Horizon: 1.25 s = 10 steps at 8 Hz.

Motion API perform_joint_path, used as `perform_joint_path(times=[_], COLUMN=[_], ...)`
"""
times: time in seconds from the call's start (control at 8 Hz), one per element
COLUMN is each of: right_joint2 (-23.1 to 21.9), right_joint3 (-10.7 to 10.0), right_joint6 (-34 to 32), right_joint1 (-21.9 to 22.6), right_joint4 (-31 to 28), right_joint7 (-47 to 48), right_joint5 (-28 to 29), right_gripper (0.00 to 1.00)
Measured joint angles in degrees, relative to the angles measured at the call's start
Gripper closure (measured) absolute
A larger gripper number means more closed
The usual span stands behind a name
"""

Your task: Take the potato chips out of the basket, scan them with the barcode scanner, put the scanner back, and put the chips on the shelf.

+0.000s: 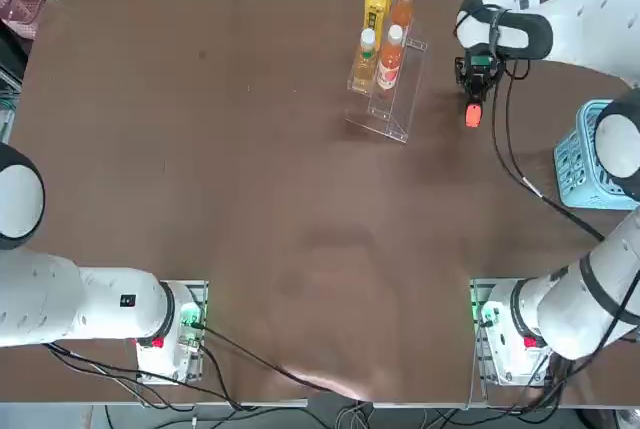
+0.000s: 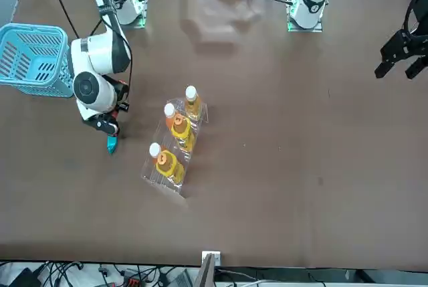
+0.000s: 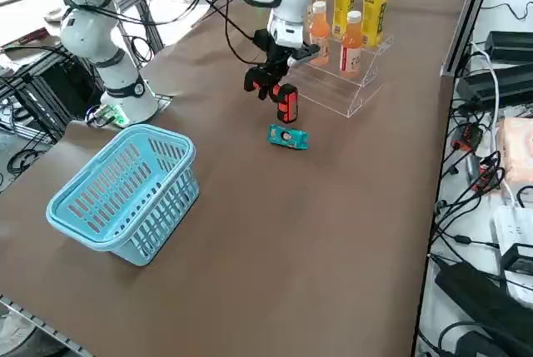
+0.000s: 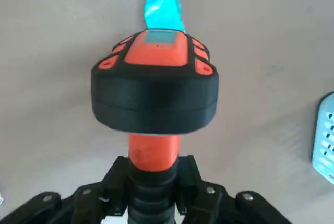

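My right gripper point(image 3: 268, 76) is shut on the handle of the barcode scanner point(image 3: 286, 104), black-headed with an orange-red grip, and holds it just above the table beside the shelf point(image 3: 350, 91). In the wrist view the scanner head point(image 4: 155, 88) hangs directly over the potato chips point(image 4: 163, 7). The chips point(image 3: 288, 136), a small teal packet, lie flat on the table just beyond the scanner, also seen from the front as chips point(image 2: 111, 144) below the gripper point(image 2: 105, 124). The light blue basket point(image 3: 125, 190) stands apart and looks empty. From above, the gripper hides most of the packet.
Several orange and yellow bottles point(image 3: 354, 7) stand on the clear stepped shelf point(image 1: 395, 99). The basket point(image 1: 590, 164) sits at the table's right edge, partly under my arm. A black cable point(image 1: 520, 174) loops from my arm down to the wrist.
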Motion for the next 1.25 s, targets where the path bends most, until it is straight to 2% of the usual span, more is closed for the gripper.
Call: perform_joint_path(times=[1.25], right_joint2=[1.77], right_joint3=[-0.51], right_joint6=[2.82], right_joint1=[-0.08], right_joint4=[0.32], right_joint7=[-1.77], right_joint5=[-1.52], right_gripper=[0.59])
